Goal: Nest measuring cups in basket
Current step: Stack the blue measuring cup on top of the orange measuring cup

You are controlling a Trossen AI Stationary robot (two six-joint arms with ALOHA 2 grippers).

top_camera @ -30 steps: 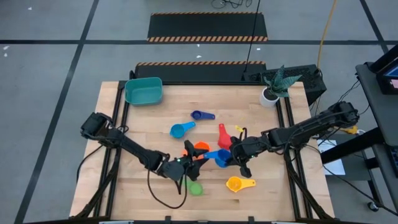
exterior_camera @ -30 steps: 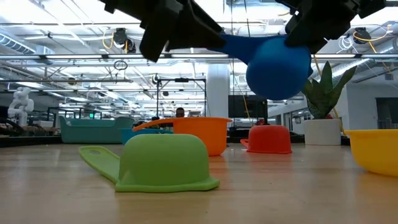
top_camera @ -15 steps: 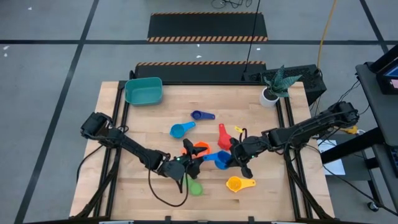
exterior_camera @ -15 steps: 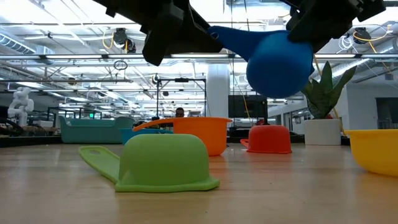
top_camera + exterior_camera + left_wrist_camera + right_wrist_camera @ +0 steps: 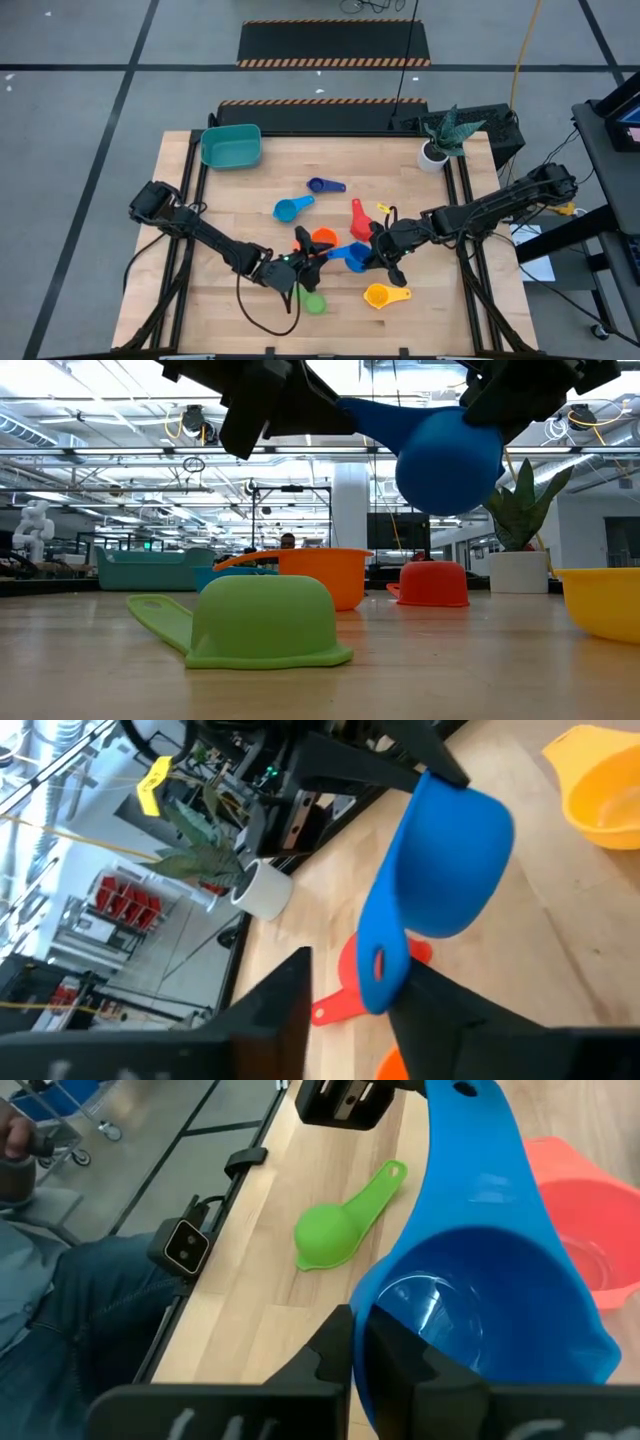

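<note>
— What moved?
— Almost nothing. From above, the blue cup [image 5: 352, 254] has stayed mid-frame, well above the table [image 5: 240, 200], with the right gripper [image 5: 378, 250] closed on its rim.
— And the left gripper [image 5: 308, 258]?
— In its wrist view the fingers [image 5: 270, 1010] stand apart around the handle. The basket [image 5: 231, 146] sits upper left.
</note>
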